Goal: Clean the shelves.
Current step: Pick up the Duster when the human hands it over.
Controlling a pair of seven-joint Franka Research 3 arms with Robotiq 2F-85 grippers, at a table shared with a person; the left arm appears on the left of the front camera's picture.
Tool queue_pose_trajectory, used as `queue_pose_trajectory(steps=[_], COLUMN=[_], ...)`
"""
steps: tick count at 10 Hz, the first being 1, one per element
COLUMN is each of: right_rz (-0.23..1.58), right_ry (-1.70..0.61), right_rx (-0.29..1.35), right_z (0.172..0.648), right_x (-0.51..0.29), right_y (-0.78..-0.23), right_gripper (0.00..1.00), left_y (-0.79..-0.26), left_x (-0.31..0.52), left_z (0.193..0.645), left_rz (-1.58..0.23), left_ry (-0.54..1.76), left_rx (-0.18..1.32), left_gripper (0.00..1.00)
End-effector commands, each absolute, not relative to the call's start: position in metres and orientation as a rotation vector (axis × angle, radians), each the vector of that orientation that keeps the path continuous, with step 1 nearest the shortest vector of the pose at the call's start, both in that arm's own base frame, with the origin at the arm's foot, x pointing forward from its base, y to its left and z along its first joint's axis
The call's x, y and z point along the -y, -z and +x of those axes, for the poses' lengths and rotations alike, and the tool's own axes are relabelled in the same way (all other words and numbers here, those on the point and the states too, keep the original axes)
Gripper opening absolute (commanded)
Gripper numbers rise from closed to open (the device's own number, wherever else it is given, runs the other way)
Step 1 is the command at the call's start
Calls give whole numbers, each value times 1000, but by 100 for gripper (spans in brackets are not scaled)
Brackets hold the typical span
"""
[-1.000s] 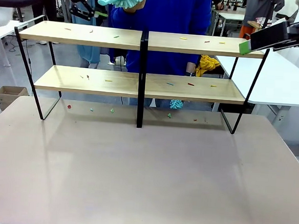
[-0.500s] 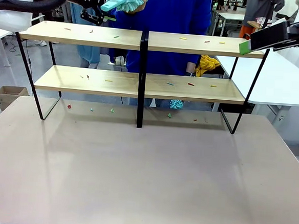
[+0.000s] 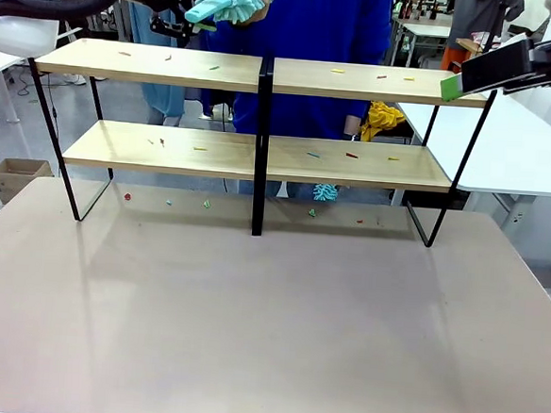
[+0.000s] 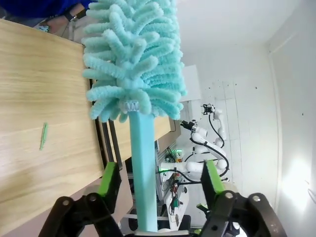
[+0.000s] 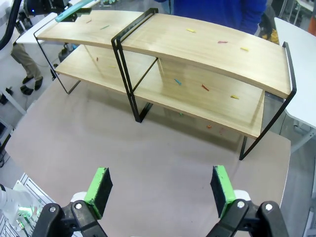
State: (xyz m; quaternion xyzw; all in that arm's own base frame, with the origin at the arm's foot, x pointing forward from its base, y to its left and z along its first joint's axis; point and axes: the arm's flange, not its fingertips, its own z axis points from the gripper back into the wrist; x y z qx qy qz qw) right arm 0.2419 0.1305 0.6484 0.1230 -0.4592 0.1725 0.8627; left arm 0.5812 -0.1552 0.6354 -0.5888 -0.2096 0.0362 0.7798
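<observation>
Left end effector [image 4: 160, 165] is spread open around the teal duster's [image 4: 136, 64] handle, pads not touching it. A person's hand [image 3: 259, 13] is at the fluffy head. Right end effector [image 5: 159, 170] is wide open and empty. The front view crops both. The shelves [image 3: 153, 64] stand along the tabletop's [image 3: 267, 329] far edge, with coloured scraps [image 3: 200, 148] on both boards.

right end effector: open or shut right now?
Open. In the right wrist view the right end effector has its green pads wide apart, gripping nothing; bare table shows between them.
</observation>
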Motion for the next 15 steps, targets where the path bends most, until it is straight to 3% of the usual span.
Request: queue_pose_trajectory(steps=[1,2,3,11,12,14,15], right_rz=[262,262,262,262,262,262,262], right_ry=[-348,-348,-348,-348,-348,-348,-348], right_rx=[963,963,963,963,963,963,963], right_z=[242,242,242,242,242,242,242], right_x=[-130,-130,-130,-130,-130,-130,-130], right_y=[-649,-649,-649,-649,-649,-649,-649], right_gripper=[100,100,100,100,100,100,100], left_y=[-635,-635,-634,-650,-668,-702,-714], left_x=[150,150,150,129,108,38,0], left_z=[578,577,577,559,538,464,419], left_rz=[-1304,-1303,-1293,-1317,-1271,-1123,-1126], left_ry=[-79,-78,-78,14,107,465,561], left_rx=[496,496,504,498,489,314,344], left_gripper=[0,38,0,0,0,0,0])
